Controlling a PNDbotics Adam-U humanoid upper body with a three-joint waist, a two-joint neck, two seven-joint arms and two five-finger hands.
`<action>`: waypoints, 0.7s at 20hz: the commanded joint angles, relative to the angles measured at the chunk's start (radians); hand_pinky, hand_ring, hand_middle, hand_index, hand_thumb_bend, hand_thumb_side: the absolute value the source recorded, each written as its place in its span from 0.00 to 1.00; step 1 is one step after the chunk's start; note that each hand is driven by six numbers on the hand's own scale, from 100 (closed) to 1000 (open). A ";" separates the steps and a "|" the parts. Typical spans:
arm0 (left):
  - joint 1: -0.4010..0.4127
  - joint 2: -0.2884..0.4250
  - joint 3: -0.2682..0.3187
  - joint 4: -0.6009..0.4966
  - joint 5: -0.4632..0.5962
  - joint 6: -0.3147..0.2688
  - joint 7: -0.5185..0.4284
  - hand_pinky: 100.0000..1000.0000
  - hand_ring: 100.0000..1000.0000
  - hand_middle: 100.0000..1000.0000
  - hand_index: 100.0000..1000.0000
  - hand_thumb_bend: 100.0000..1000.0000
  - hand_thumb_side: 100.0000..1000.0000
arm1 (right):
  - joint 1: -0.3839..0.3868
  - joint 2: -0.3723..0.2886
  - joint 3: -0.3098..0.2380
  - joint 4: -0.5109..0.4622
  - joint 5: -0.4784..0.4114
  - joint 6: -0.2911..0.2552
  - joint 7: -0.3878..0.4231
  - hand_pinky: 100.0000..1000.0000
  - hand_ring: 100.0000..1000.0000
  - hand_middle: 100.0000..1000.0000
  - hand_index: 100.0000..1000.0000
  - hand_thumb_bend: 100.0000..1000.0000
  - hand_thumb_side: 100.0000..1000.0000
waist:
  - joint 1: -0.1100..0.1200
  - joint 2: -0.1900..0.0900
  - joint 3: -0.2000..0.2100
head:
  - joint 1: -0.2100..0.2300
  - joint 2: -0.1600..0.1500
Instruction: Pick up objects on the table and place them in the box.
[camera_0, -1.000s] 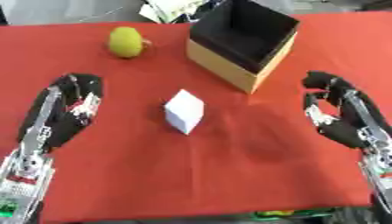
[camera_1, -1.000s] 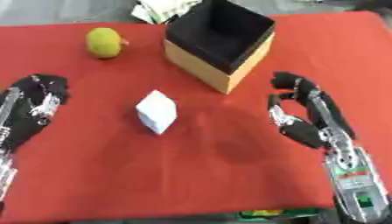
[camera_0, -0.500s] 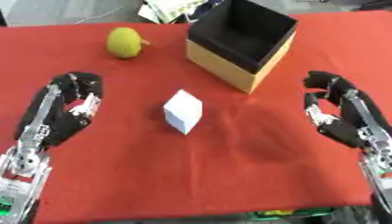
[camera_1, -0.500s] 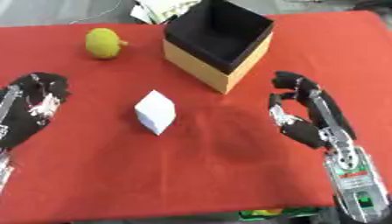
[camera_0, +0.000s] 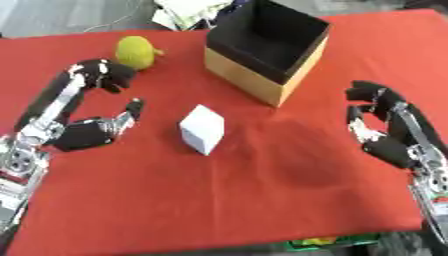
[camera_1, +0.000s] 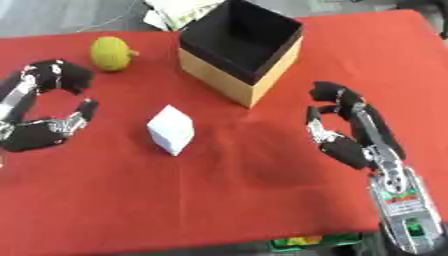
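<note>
A white cube (camera_0: 202, 129) lies on the red table (camera_0: 262, 190) near the middle. A yellow-green round fruit (camera_0: 136, 51) sits at the far left, just beyond the fingertips of my left hand (camera_0: 87, 131). That hand is open, its fingers arched toward the fruit and its thumb stretched toward the cube, holding nothing. The box (camera_0: 267, 48), tan outside and black inside, stands open at the back centre. My right hand (camera_0: 378, 133) rests open at the right, to the right of the box, holding nothing.
Papers or clutter (camera_0: 188, 9) lie beyond the table's far edge behind the box. Something green and yellow (camera_0: 328, 242) shows below the table's front edge.
My left hand has moved inward and forward, closer to the fruit and the cube, with the thumb spread. The right hand has stayed where it was.
</note>
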 joint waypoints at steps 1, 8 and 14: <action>-0.073 0.111 -0.073 -0.009 -0.055 -0.048 -0.054 0.73 0.74 0.74 0.83 0.40 0.37 | -0.008 -0.025 -0.004 -0.027 -0.004 -0.001 -0.011 0.69 0.79 0.71 0.85 0.00 0.32 | 0.001 -0.019 -0.015 | 0.006 0.005; -0.266 0.179 -0.225 0.071 -0.173 -0.164 -0.172 0.78 0.77 0.78 0.88 0.51 0.31 | -0.017 -0.025 0.000 -0.032 -0.018 -0.002 -0.032 0.69 0.79 0.71 0.85 0.00 0.32 | 0.003 -0.022 -0.053 | 0.013 0.005; -0.398 0.093 -0.294 0.236 -0.276 -0.235 -0.275 0.79 0.78 0.79 0.89 0.57 0.30 | -0.016 -0.027 -0.003 -0.031 -0.017 -0.001 -0.038 0.69 0.79 0.71 0.84 0.00 0.33 | 0.005 -0.022 -0.049 | 0.001 0.005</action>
